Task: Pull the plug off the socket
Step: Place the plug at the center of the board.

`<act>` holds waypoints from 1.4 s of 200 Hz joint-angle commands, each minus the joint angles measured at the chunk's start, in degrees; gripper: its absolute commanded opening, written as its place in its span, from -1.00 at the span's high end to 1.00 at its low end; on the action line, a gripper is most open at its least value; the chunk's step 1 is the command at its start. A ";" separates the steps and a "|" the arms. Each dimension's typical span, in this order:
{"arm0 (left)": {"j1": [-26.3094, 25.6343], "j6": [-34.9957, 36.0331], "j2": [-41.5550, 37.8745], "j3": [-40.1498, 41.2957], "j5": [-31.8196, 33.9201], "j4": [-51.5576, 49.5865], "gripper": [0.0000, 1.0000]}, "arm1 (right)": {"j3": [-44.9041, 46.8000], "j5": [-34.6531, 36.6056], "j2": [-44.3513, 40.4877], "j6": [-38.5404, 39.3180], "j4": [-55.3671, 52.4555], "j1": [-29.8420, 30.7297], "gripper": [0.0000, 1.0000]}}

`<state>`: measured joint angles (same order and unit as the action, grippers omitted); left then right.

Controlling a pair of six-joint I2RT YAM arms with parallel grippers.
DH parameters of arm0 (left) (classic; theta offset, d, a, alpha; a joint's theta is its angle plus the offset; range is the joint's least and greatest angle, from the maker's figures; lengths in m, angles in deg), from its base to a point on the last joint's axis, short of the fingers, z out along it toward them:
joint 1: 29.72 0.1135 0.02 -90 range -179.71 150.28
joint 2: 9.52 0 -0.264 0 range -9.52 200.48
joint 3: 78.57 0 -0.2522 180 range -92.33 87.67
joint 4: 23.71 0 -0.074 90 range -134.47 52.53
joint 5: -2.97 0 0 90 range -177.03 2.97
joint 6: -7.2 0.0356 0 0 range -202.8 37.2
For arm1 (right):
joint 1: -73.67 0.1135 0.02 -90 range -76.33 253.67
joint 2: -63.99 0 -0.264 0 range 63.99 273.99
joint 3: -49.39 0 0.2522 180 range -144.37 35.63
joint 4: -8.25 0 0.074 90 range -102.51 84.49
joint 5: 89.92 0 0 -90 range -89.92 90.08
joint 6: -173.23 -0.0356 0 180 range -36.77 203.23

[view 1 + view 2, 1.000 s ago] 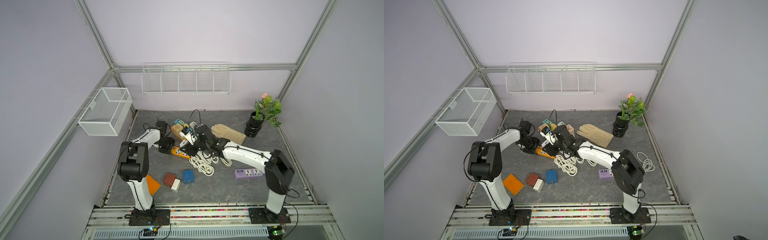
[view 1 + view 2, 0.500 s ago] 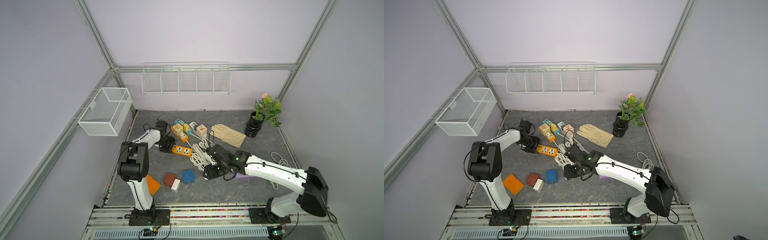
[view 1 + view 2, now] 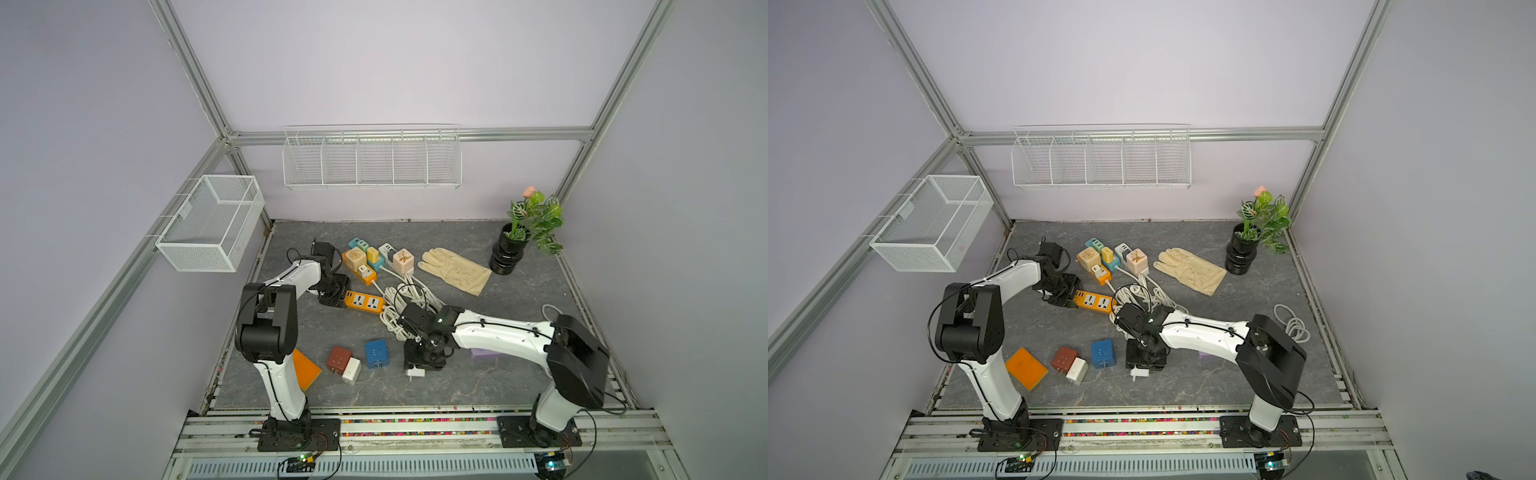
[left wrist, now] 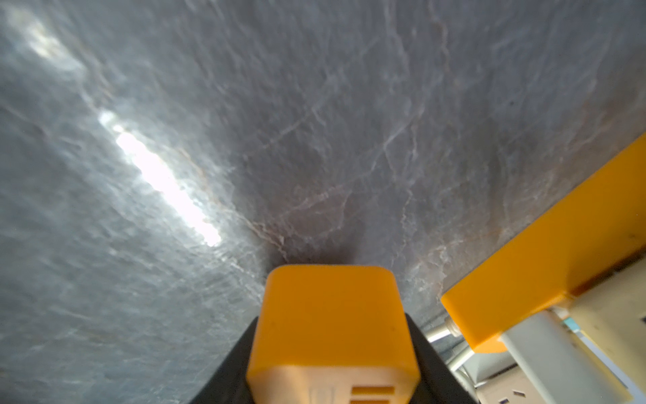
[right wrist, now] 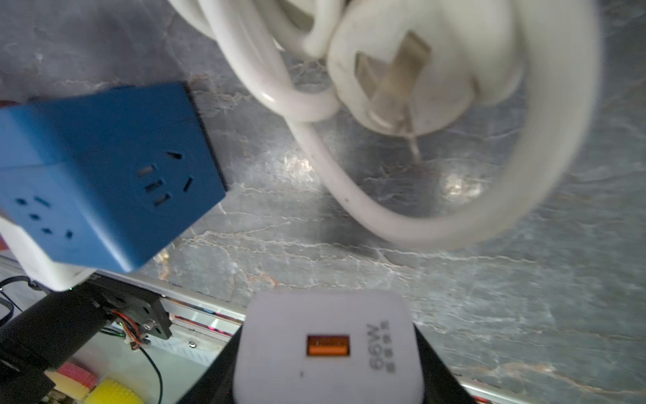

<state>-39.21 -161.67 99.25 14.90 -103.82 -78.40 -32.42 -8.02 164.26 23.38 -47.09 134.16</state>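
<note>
Orange power strip lies on the grey desk, and my left jaws pinch its left end. To the right and nearer the front edge, a blue socket cube rests on the desk. Just beside this cube my right jaws are closed on the white plug, well apart from the strip; whether it touches the desk, I cannot tell.

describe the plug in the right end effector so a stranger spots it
Near the grey table's front, beside the blue socket cube, the right end effector clamps a white charger. Unlike the loose white adapter nearby, it shows an orange USB port.
</note>
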 commanded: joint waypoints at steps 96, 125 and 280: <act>0.09 0.60 -1.72 0.44 -1.25 -0.82 1.00 | -7.43 -2.54 10.52 -8.48 -0.94 2.09 -0.54; 0.09 0.73 -1.63 0.20 -1.25 -1.16 1.00 | -7.73 -1.65 9.83 -8.63 -2.53 2.13 -0.98; 0.00 2.38 -1.90 -0.88 0.01 -3.67 1.00 | 1.72 5.58 -3.29 -11.12 5.37 -8.18 -0.70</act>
<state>-39.10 -160.30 99.23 14.92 -103.43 -80.06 -30.76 -2.34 157.92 11.42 -45.00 126.97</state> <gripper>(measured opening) 0.533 0.891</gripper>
